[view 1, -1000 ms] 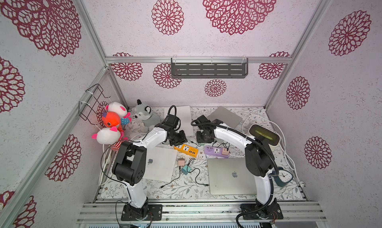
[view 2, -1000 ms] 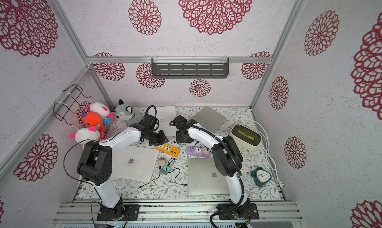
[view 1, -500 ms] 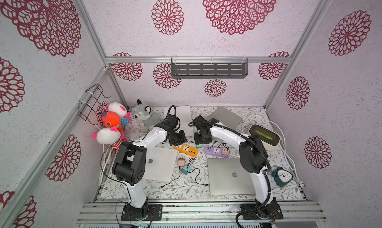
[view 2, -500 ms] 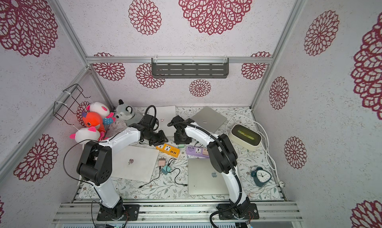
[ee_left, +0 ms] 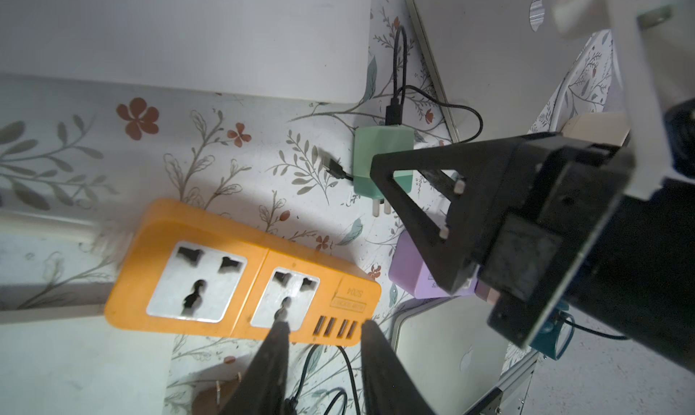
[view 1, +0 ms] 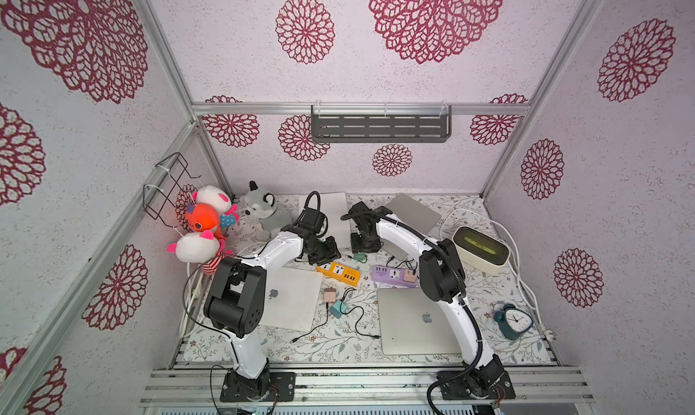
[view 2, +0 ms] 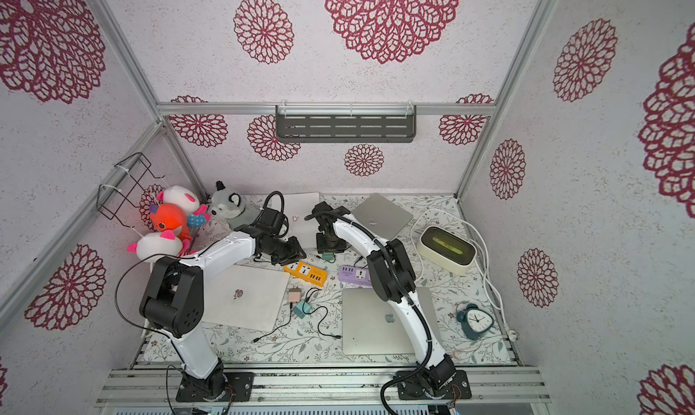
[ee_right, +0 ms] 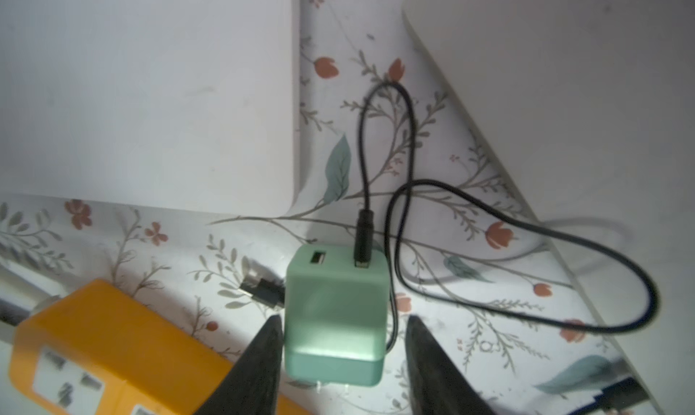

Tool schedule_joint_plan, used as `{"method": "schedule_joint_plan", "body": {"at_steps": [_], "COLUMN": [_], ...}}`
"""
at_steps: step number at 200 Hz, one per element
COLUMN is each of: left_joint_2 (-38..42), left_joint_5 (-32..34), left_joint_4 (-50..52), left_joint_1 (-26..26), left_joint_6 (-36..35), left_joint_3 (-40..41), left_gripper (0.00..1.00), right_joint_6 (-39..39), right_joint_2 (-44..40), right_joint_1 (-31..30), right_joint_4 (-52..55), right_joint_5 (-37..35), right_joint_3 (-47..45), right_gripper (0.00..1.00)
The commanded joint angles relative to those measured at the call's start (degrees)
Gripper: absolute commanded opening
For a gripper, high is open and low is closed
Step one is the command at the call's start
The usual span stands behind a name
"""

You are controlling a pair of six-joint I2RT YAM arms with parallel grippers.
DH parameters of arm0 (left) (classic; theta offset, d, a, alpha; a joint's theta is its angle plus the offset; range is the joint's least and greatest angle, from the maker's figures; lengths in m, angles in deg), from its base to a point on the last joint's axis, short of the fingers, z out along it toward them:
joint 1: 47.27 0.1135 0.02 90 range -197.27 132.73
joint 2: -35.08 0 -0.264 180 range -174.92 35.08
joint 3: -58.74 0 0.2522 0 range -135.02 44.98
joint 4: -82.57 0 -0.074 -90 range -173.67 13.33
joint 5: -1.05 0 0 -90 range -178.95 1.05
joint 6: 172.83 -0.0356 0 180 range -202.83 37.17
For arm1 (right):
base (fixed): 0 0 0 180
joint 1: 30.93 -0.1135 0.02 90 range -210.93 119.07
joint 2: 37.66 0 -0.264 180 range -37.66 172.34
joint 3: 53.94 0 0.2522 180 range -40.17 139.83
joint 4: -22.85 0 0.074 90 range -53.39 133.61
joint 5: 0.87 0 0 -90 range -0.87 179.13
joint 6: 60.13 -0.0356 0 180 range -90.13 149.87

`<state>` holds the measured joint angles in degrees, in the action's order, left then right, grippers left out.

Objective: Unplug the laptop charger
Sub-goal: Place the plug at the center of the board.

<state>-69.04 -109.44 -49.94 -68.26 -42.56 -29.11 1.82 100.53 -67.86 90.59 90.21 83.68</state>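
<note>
You're spreading the right end effector (ee_right: 343,319) off the green charger (ee_right: 334,304), leaving it unplugged beside the orange power strip (ee_left: 240,270), left end effector (ee_left: 324,324) half-spread over that strip, task looking done.

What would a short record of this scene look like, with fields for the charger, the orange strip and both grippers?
charger: green charger lies flat, prongs bare, in no socket
cable: black cable plugged into one of its ports
strip: orange power strip, both sockets empty
right gripper: open, straddling the charger
left gripper: open, tips at the strip's USB end
</note>
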Motion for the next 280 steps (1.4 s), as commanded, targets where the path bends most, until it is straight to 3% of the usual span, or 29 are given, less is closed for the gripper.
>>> {"method": "schedule_joint_plan", "body": {"at_steps": [1,39,106,141,200,280], "left_joint_2": [0.22,0.97,-2.88,-7.81,-24.49,-36.29], "left_joint_5": [-0.43,0.64,3.37,6.74,11.36,15.57], "left_joint_4": [-0.69,-0.34,0.45,3.17,13.42,15.6], "left_joint_1": [0.57,-0.26,-6.36,-10.82,-16.04,-18.9], "left_joint_6": [-0.01,-0.22,-1.02,-8.01,-20.37,-19.95], "left_joint_3": [0.21,-0.77,-7.43,-15.14,-34.94,-49.13], "left_gripper": [0.36,0.38,0.44,0.49,0.5,0.45], "right_joint_6": [1.16,0.45,-3.41,-5.52,-9.59,-10.52], "right_joint_2": [-1.46,-9.3,-31.52,-39.42,-48.92,-47.51], "right_joint_1": [0.54,0.36,1.65,4.46,16.01,28.14], "right_joint_4": [2.89,0.48,-8.25,-11.06,-21.5,-28.7], "right_joint_5": [0.72,-0.69,-6.99,-7.8,1.25,10.88], "right_joint_3": [1.28,-2.8,-24.19,-32.6,-47.02,-51.1], "right_gripper": [0.6,0.62,0.62,0.62,0.62,0.61]}}
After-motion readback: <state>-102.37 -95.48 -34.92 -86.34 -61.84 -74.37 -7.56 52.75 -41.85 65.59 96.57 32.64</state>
